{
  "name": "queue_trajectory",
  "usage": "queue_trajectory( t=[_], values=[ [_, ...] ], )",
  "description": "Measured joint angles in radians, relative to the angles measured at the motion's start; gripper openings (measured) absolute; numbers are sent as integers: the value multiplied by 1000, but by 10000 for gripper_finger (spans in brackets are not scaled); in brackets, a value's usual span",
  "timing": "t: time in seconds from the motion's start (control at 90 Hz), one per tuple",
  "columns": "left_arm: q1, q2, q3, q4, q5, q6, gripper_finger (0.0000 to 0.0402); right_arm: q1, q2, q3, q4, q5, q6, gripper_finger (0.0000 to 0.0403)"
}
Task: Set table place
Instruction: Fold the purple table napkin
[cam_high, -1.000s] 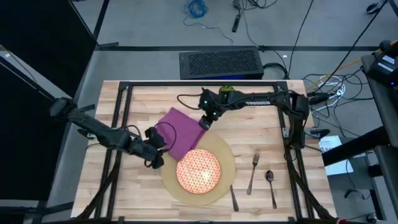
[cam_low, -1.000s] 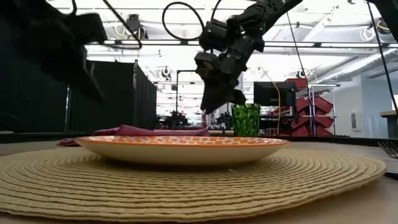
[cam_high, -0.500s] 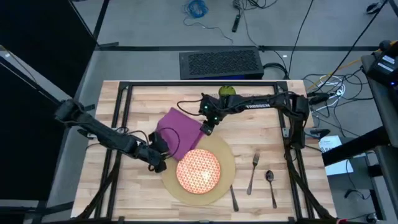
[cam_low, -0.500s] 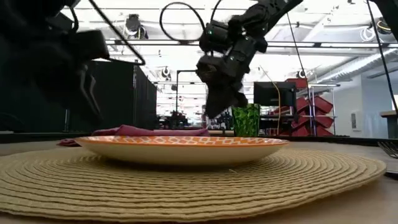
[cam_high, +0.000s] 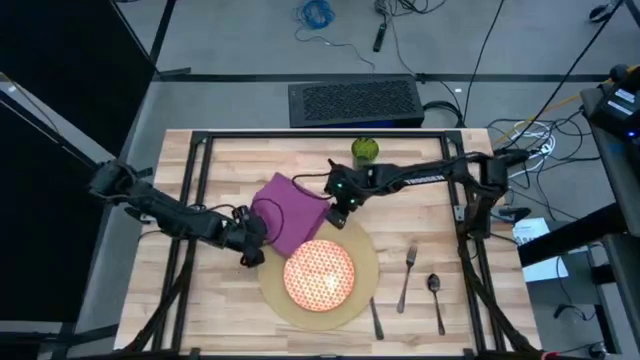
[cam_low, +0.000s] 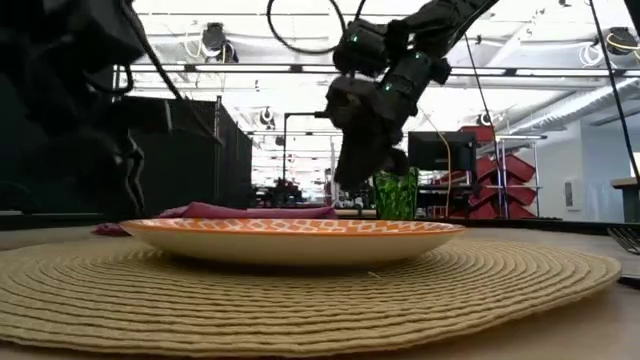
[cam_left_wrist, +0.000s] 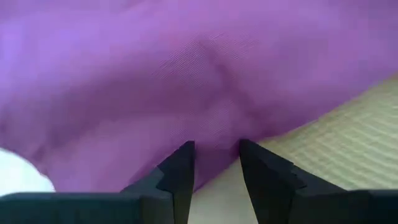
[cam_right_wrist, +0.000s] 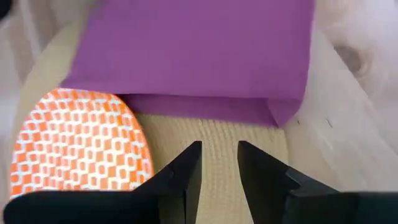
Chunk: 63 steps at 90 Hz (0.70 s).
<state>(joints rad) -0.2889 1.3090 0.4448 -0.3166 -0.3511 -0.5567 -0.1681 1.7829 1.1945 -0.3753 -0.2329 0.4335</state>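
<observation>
Round tan mat (cam_high: 362, 262) sits on the desk (cam_high: 430, 225) toward the near edge, roughly mid-width, w/ the red-and-cream lattice plate (cam_high: 320, 274) lying on it, a bit off-center toward the left side. Purple napkin (cam_high: 288, 211) lies flat just behind the plate; its near corner overlaps the mat's far-left rim, rest is on bare wood.

Left gripper (cam_high: 250, 245) is down low at the napkin's left-near edge, right by the mat rim. In the left wrist view the fingers (cam_left_wrist: 180, 171) are a small gap apart, nothing between them, purple cloth filling the view ahead and a strip of mat off to one side. Right gripper (cam_high: 338, 215) hovers over the napkin's right corner where it meets the mat; right wrist view shows the fingers (cam_right_wrist: 186, 168) also slightly apart, not clamped on anything, looking down at mat, plate and the cloth's folded edge. Low view has it hanging above the plate, clear of it.

Green cup (cam_high: 365, 150) stands near the far edge, behind the right arm. Fork (cam_high: 406, 279), spoon (cam_high: 436, 299) and knife (cam_high: 375, 318) lie right of the mat near the front edge; the knife is just beside the mat rim.
</observation>
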Motion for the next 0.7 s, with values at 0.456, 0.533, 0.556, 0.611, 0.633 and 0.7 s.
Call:
queue_trajectory(
  t=[0.456, 0.533, 0.556, 0.611, 0.633, 0.7],
  values=[
    [88, -2, -22, -82, -52, -90, 115, 5, -46, -2, 5, 1, -8, 91],
    [104, -2, -24, -112, -87, -116, 115, 0, -46, -2, 5, 1, -11, 91],
    [106, -2, -24, -113, -89, -117, 115, -1, -46, -2, 5, 1, -11, 91],
    [106, -11, -24, -110, -91, -116, 115, -2, -46, -2, 4, 1, -12, 91],
    [105, -17, -24, -109, -91, -117, 115, -2, -46, -2, 4, 1, -14, 91],
    [101, -33, -17, -130, -90, -126, 115, -2, -46, -2, 1, 1, -17, 91]
  ],
)
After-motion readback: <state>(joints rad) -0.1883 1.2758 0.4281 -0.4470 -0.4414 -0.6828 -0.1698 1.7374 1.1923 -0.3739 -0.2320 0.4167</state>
